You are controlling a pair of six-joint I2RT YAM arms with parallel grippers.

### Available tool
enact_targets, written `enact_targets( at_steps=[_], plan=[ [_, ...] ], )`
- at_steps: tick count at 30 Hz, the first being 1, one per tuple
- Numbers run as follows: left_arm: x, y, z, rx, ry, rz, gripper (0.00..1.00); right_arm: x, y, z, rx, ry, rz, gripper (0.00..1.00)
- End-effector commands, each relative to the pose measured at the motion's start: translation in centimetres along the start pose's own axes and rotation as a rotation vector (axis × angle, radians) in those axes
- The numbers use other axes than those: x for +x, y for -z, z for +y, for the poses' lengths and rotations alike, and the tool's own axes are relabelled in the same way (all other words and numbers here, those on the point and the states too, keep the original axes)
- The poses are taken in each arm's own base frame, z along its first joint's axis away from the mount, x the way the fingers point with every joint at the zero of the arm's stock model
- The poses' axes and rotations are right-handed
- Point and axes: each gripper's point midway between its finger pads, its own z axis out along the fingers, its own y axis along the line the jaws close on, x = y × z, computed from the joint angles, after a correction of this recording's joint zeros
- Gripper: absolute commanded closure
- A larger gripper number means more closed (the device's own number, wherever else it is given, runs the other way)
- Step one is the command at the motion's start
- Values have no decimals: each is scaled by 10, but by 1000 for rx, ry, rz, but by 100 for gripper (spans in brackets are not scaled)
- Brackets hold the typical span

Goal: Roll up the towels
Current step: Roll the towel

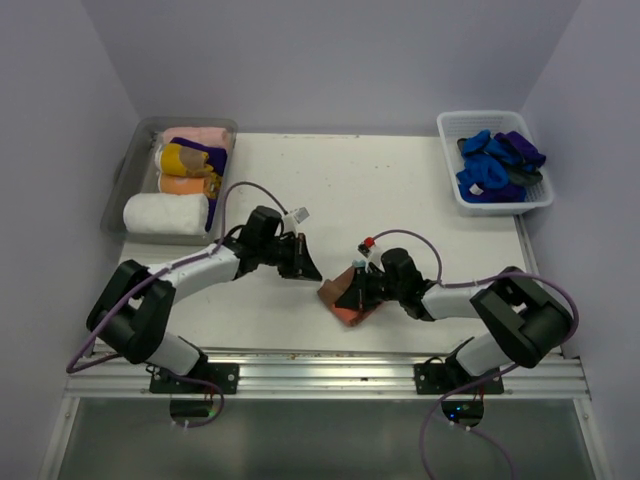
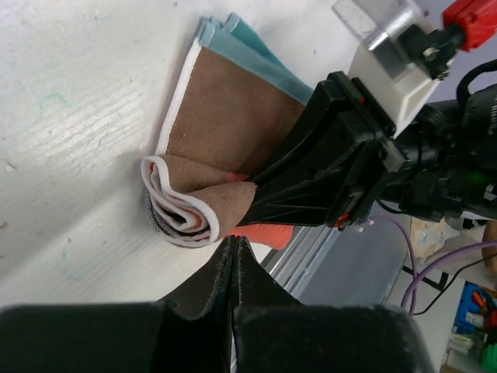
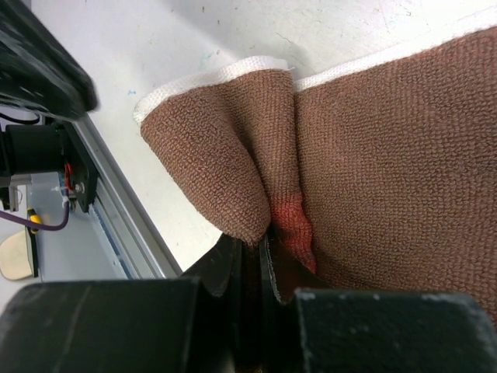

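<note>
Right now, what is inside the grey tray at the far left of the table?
The grey tray holds a pink towel, purple towel, mustard yellow towel, orange towel and bigger white towel, all rolled. They cover its floor; anything beneath cannot be seen.

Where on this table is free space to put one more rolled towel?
The widest bare patch of the white table lies at the far middle, between the clear grey plastic tray and the white slotted plastic basket. Crowded: near middle, where the left pincer and right pincer stand at the rust-brown cloth towel.
</note>
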Motion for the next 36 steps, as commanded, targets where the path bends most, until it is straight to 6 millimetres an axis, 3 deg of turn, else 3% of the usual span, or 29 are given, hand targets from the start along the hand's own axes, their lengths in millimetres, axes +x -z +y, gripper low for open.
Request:
enact_targets(
  at_steps=[1,5,11,13,14,15,17,18,20,21,22,24,25,27,33,36],
  plan=[
    [8,-9,-5,57,-33,43,100,27,5,-38,152,-33,62,100],
    [5,-22,-8,76,-55,46,100,27,8,-38,160,-31,62,100],
    [-1,-50,3,73,-49,74,100,23,16,-40,196,-15,34,100],
    [6,-64,10,51,-35,117,100,23,20,-43,226,-6,36,100],
    [9,-68,13,42,-28,131,100,18,24,-40,233,12,23,97],
    [13,-73,20,27,-10,150,100,8,27,-40,261,43,-3,83],
    [16,-75,23,23,-1,161,100,11,37,-40,310,64,14,64],
    [18,-75,24,18,2,165,100,-4,46,-34,334,100,-52,47],
    [18,-74,25,13,-7,168,100,-6,60,-30,385,139,-47,38],
    [19,-73,25,9,-5,172,100,-21,69,-23,407,166,-103,34],
    [19,-73,26,6,-7,175,100,-15,77,-25,451,186,-78,33],
    [21,-73,25,8,-12,179,100,-27,89,-17,482,218,-111,33],
    [20,-73,25,10,-11,181,100,-25,96,-22,542,244,-102,34],
    [21,-72,26,9,-12,182,100,-35,103,-14,562,284,-122,41],
    [21,-73,24,15,-15,189,100,-40,98,18,583,450,-90,68],
    [16,-75,22,16,-26,189,100,-29,83,35,543,548,-32,81]
  ],
)
